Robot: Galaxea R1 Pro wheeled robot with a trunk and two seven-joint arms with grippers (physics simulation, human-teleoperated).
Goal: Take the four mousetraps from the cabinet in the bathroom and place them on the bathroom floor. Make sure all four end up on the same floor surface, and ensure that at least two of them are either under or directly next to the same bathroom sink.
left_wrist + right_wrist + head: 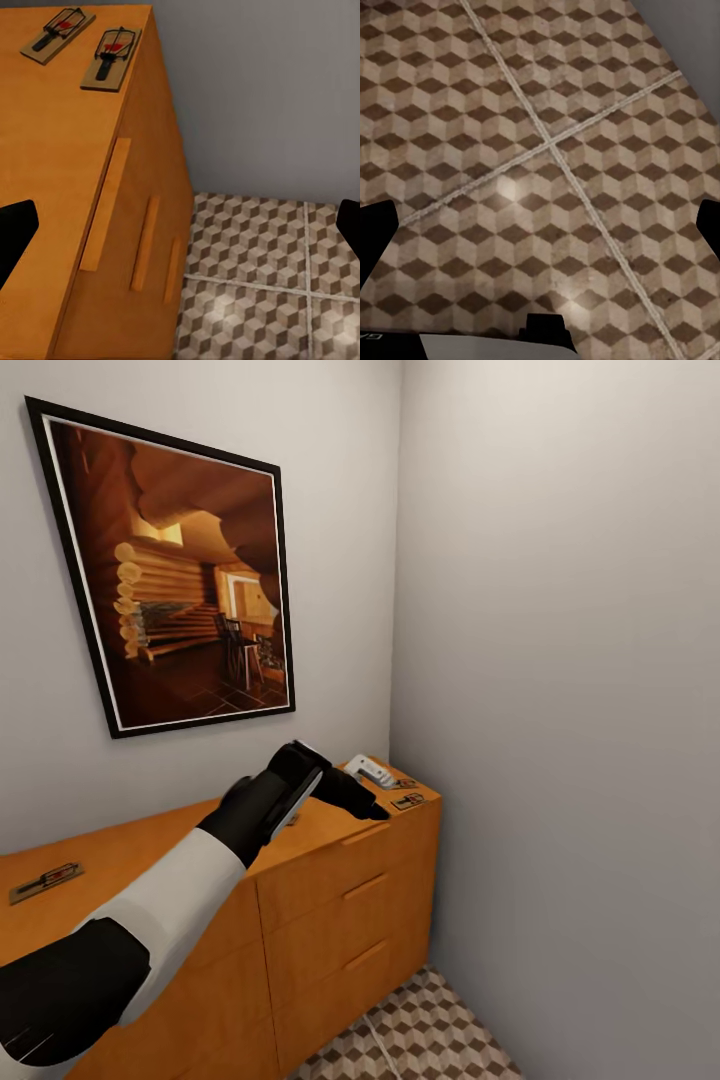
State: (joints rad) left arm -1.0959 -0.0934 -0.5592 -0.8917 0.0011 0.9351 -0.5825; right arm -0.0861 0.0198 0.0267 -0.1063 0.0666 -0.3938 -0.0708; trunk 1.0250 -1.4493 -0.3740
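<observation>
Your left claw (372, 807) hangs over the far right end of the cabinet top with its fingers spread wide and nothing between them; in the left wrist view one dark fingertip (15, 236) shows at each side edge of the picture. Your right claw (540, 225) is likewise released, its fingertips at the two side edges of the right wrist view, and it faces the bathroom floor (547, 135) with its cube-pattern tiles and pale grout lines. The cabinet (340, 920), a long low orange-brown chest with slim bar handles, stands against the wall under a framed picture (175, 575) and reaches into the room corner. Two mousetraps (111, 58) lie side by side, slightly apart, on the cabinet top near its right end, just beyond your left claw. A small white object (370, 770) sits beside them, toward the wall. A third mousetrap (45, 881) lies well apart, at the left end of the cabinet top.
</observation>
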